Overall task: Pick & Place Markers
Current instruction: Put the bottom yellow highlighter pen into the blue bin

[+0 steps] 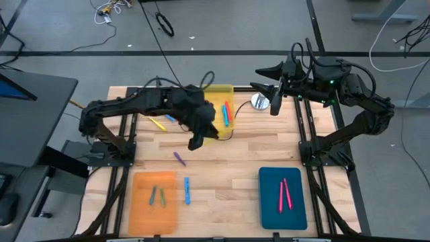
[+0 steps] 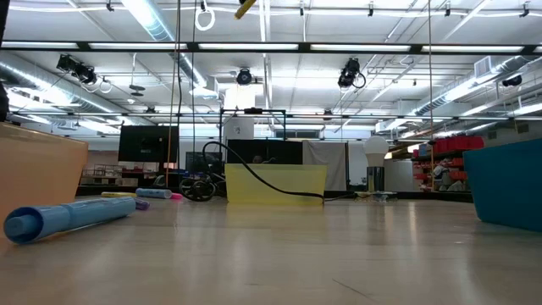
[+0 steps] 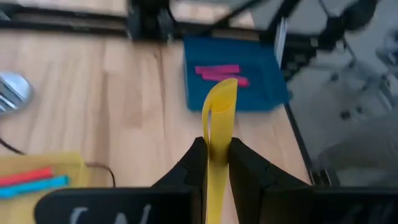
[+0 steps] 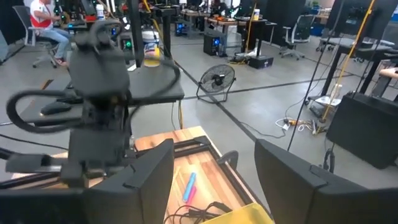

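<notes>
1. High view: the left gripper (image 1: 196, 141) hangs over the table's (image 1: 235, 161) middle, just beside the yellow tray (image 1: 218, 89) at the far edge. Its grip cannot be read from here. The right gripper (image 1: 263, 79) waits above the far right part of the table, its fingers spread, nothing between them. A round metal disc (image 1: 259, 101) lies below it.
2. Still high view: a red marker (image 1: 230, 111) and a blue marker (image 1: 225, 114) lie in the yellow tray. A yellow marker (image 1: 157, 123) and another blue one (image 1: 170, 117) lie on the wood left of that tray. A purple marker (image 1: 179, 158) lies near the middle. A blue marker (image 1: 187, 190) lies just beside the orange tray (image 1: 139, 212), which holds two green markers (image 1: 156, 196). The teal tray (image 1: 269, 205) holds two pink markers (image 1: 284, 193).
3. Low view: the blue marker (image 2: 68, 219) lies on the wood close by on the left. The yellow tray (image 2: 275, 183) stands farther back with a black cable (image 2: 262, 181) draped across it. No gripper shows here.
4. Left wrist view: the left fingers (image 3: 245, 171) are clamped narrow on a yellow marker (image 3: 219, 124), which juts out past them. Beyond it sit the teal tray (image 3: 249, 93) and its pink markers (image 3: 219, 72).
5. Right wrist view: the right fingers (image 4: 152, 171) stand wide apart and empty. A blue marker (image 4: 188, 186) lies on the wood between them, farther off. The left arm (image 4: 99, 106) rises beyond.
</notes>
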### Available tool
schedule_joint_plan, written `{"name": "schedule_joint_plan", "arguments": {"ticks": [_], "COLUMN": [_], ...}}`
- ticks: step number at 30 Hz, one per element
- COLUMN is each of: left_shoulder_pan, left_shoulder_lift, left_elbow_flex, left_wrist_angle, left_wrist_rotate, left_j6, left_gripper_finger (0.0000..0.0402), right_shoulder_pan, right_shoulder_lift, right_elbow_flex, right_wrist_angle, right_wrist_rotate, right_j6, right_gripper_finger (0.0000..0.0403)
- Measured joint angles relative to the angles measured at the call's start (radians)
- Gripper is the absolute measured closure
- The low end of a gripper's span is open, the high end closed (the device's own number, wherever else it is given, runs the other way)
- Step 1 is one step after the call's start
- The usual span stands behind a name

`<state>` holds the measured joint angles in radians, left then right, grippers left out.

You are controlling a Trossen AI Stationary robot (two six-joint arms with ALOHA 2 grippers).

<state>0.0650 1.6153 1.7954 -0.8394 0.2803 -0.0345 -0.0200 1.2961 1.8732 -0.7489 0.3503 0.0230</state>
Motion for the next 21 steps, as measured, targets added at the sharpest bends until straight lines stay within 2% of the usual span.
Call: {"name": "schedule_joint_plan", "arguments": {"ticks": [4, 14, 21], "left_shoulder_pan": [0.000, -0.001, -0.001], "left_shoulder_lift": [-0.052, -0.178, -0.213], "left_elbow_flex": [0.000, 0.000, 0.000], "left_wrist_angle": [0.025, 0.181, 0.337], "left_wrist_rotate": [-0.035, -0.173, -0.229], "left_j6": [-0.027, -0.063, -0.098], "left_gripper_finger": [0.0356, 0.0356, 0.0356], "right_shoulder_pan": [0.005, 0.006, 0.030], "right_shoulder_lift": [0.000, 0.023, 0.071], "right_elbow_flex": [0.000, 0.001, 0.001], "right_wrist_angle": [-0.010, 0.012, 0.085], "right_wrist_rotate": [-0.012, -0.216, -0.265], "right_j6": [0.029, 0.033, 0.021], "right_gripper_finger": [0.0179, 0.0179, 0.0179]}}
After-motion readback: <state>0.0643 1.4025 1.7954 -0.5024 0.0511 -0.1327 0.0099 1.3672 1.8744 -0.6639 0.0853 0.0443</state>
